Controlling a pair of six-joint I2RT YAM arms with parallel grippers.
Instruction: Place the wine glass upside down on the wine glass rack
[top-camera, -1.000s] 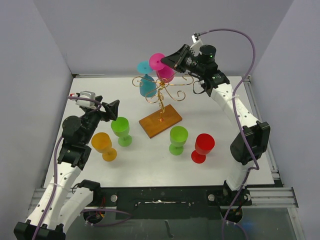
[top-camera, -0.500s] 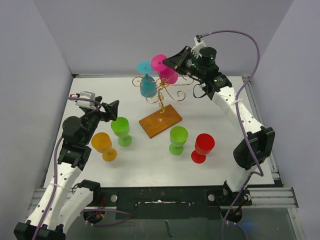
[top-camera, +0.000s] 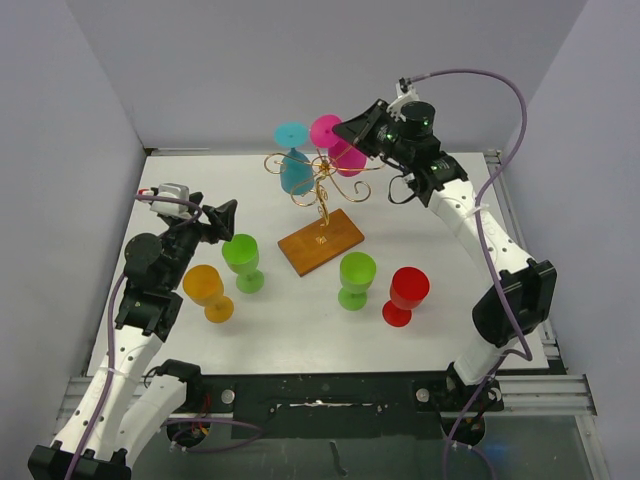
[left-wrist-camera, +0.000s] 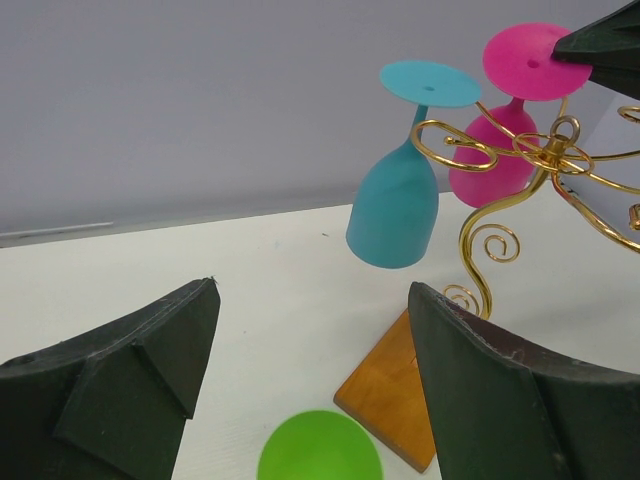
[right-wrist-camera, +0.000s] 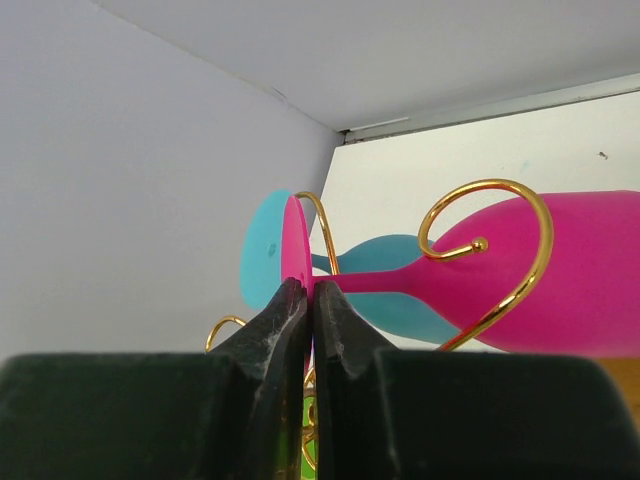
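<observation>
The gold wire wine glass rack (top-camera: 322, 185) stands on a brown wooden base (top-camera: 320, 241) at the table's middle back. A teal glass (top-camera: 294, 165) hangs upside down on it. My right gripper (top-camera: 352, 131) is shut on the round foot of a pink wine glass (top-camera: 336, 145), held upside down at the rack's top right, its stem beside a gold scroll arm (right-wrist-camera: 495, 250). The pink glass (right-wrist-camera: 560, 270) fills part of the right wrist view. My left gripper (top-camera: 222, 220) is open and empty, just above a green glass (top-camera: 241, 259); that glass also shows in the left wrist view (left-wrist-camera: 318, 446).
An orange glass (top-camera: 207, 291) stands at the left front, another green glass (top-camera: 355, 277) and a red glass (top-camera: 406, 293) stand right of the base. Grey walls enclose the back and both sides of the white table (top-camera: 450, 270).
My right gripper has carried the pink glass to the right along the rack's top, and the right arm has drawn back. The left arm has not moved.
</observation>
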